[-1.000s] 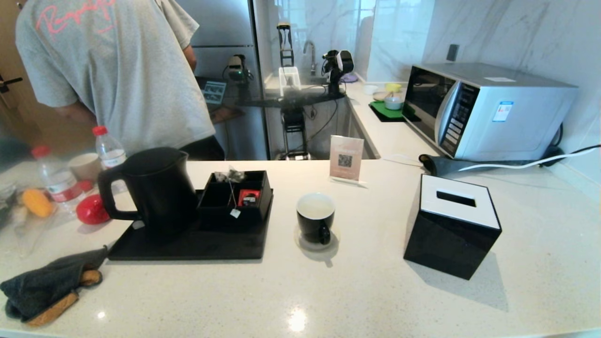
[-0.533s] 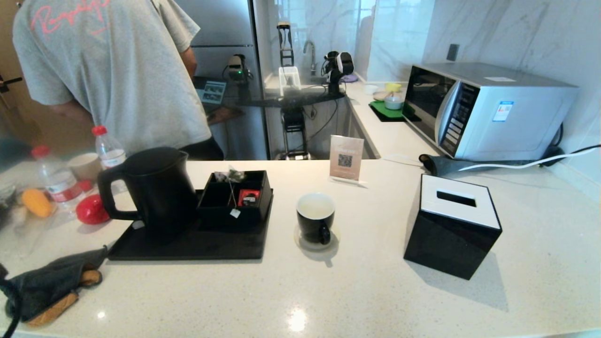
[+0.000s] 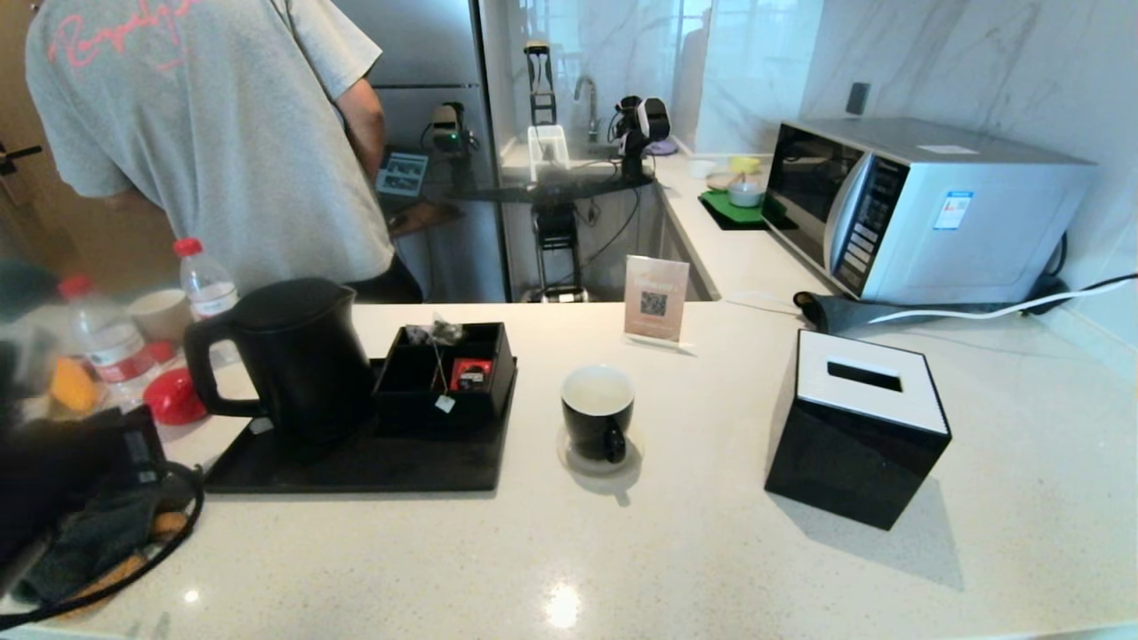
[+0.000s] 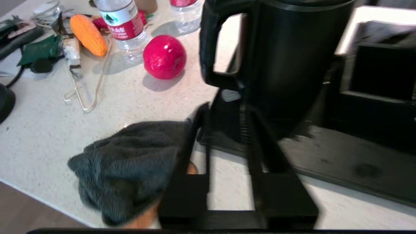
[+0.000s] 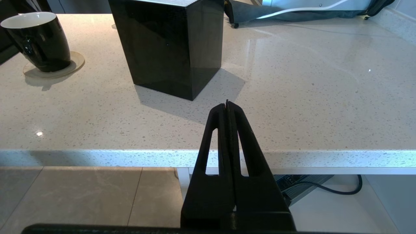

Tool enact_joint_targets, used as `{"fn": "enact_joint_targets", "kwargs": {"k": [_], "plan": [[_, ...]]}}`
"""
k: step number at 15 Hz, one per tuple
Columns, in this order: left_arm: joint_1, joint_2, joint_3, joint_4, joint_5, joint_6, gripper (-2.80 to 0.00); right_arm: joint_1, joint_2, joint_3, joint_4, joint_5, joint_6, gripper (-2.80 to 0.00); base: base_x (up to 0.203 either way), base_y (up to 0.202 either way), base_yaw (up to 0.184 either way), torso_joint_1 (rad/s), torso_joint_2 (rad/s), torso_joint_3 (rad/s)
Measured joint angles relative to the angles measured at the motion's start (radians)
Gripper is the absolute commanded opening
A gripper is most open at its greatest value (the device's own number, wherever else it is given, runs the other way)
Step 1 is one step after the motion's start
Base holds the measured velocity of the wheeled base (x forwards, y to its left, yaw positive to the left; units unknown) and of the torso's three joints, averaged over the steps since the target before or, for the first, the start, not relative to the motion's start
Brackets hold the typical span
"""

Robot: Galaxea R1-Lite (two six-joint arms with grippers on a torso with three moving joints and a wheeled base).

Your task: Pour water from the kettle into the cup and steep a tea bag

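Left gripper [image 4: 224, 112]: fingers spread with nothing between them, poised low over the near left edge of the countertop [image 3: 622, 551]; its arm fills the lower left corner of the head view. A dark grey cloth [image 4: 130, 165] lies bunched directly beside the fingers, overlapping the outer one. Just beyond the fingertips is the near corner of the black tray [image 4: 341, 162], and on it stands the kettle [image 3: 298, 360], upright, lid on, loop handle [image 4: 216, 48] turned toward the gripper and in line with the gap between the fingers, not touched. Off to the outer side of the gripper lie a red ball [image 4: 164, 57], an orange object and red-capped plastic bottles [image 4: 122, 26]. Past the kettle on the same tray sits a black compartment box [image 3: 449, 369]; the tea bag [image 3: 436, 336] rests at its rear edge, its string hanging down the front with the tag [image 3: 444, 404] at the box's near wall.

Right gripper [image 5: 227, 105]: fingers pressed together and empty, held off the near edge of the countertop. Ahead of it stands the black tissue box [image 5: 169, 42]. Farther toward the left gripper's side the cup [image 3: 598, 412] stands upright on a coaster [image 5: 53, 66], handle facing the robot, holding pale water [image 3: 597, 391].
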Motion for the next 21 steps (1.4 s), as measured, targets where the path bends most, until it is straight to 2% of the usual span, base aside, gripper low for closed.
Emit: {"fn": "enact_joint_targets", "kwargs": {"k": [4,8,14,21], "plan": [[0.050,0.274,0.077,-0.381,0.000,0.050,0.00,0.000,0.000,0.000,0.000,-0.001,0.000,-2.80,0.000,0.000,0.000,0.000,0.00,0.000],[0.093,0.509,0.093,-0.709,-0.001,0.089,0.00,0.000,0.000,0.000,0.000,-0.001,0.000,-2.80,0.000,0.000,0.000,0.000,0.00,0.000],[0.164,0.644,0.010,-0.740,-0.004,0.112,0.00,0.000,0.000,0.000,0.000,-0.001,0.000,-2.80,0.000,0.000,0.000,0.000,0.00,0.000],[0.170,0.726,-0.105,-0.739,-0.007,0.127,0.00,0.000,0.000,0.000,0.000,0.000,0.000,-2.80,0.000,0.000,0.000,0.000,0.00,0.000]]}}
